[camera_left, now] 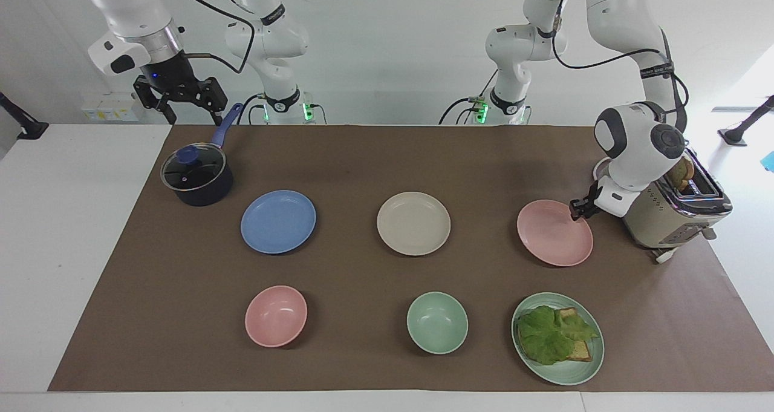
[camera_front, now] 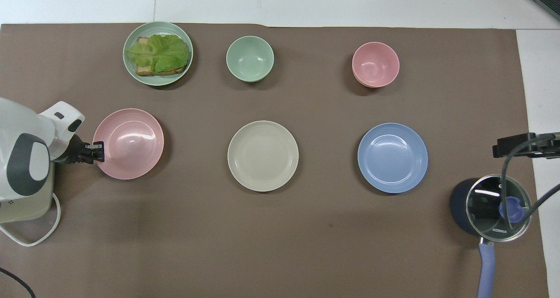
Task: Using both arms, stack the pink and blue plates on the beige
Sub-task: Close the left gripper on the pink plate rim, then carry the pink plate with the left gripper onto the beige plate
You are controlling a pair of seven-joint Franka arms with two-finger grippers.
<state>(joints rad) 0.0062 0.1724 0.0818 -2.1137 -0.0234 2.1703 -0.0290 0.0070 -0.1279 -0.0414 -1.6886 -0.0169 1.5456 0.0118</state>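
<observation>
pink plate (camera_left: 553, 233): stiff, light, likely slick; take by rim | left hand (camera_left: 578, 208) pinching rim | right hand (camera_left: 181, 100) open, waiting

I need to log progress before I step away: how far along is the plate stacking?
Nothing is stacked yet: the beige plate is bare. In hand: the left tool is at the rim of the pink plate, which lies flat on the mat. Left: carrying it to the beige plate, then the blue plate. The right tool waits, open, near the pot.
</observation>
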